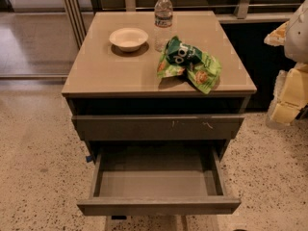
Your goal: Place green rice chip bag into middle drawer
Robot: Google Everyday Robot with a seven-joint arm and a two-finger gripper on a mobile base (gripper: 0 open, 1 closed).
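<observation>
The green rice chip bag [188, 62] lies crumpled on the right side of the cabinet top [106, 71], just in front of the bottle. The middle drawer [159, 205] is pulled out below, and its inside shows nothing in it. Above it is the drawer front with small white scratch marks [159, 126], pushed in. My gripper [288, 102] is at the frame's right edge, beside the cabinet's right side, to the right of and higher than the bag and apart from it. Nothing shows in it.
A clear water bottle [163, 20] stands at the back of the top, behind the bag. A white bowl [128, 38] sits to its left. Speckled floor surrounds the cabinet; a dark wall and rail run behind it.
</observation>
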